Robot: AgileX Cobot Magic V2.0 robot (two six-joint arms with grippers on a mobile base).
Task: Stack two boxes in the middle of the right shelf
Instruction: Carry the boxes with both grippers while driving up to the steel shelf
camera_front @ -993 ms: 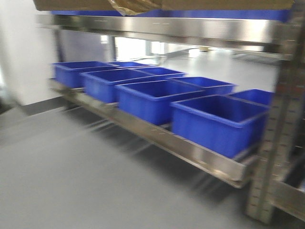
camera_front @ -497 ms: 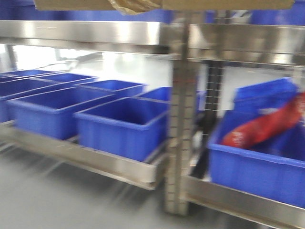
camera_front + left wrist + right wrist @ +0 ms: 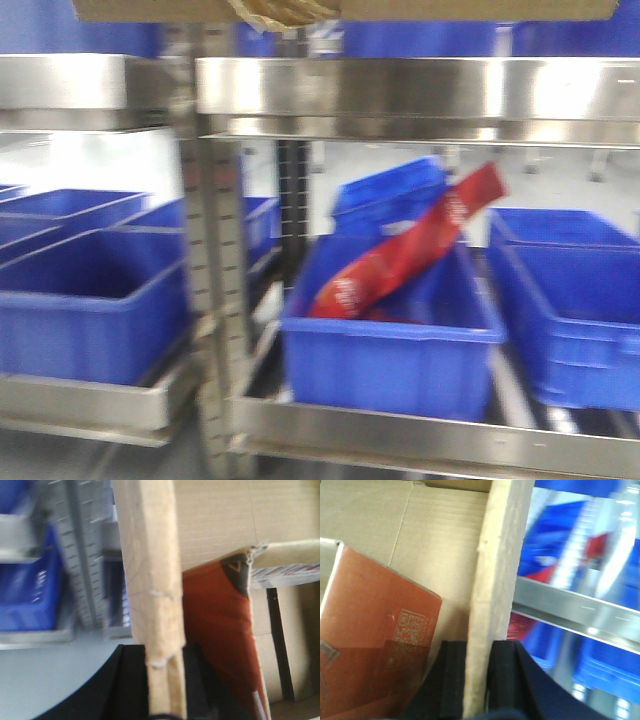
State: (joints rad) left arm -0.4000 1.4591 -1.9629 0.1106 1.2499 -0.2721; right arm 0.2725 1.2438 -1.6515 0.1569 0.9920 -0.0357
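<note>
Your left tool (image 3: 161, 680) and right tool (image 3: 477, 680) each clamp, nearly closed, an upright wall of the cardboard box (image 3: 150, 8), which hangs between them, long axis across you, at the front view's top edge. The steel shelf (image 3: 400, 90) lies ahead, just below it; the room above that shelf is mostly out of view

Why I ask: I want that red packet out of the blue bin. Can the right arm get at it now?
Probably not. The right end effector is shut on the cardboard box, so it has no free grip; the red packet leans in the blue bin.
</note>
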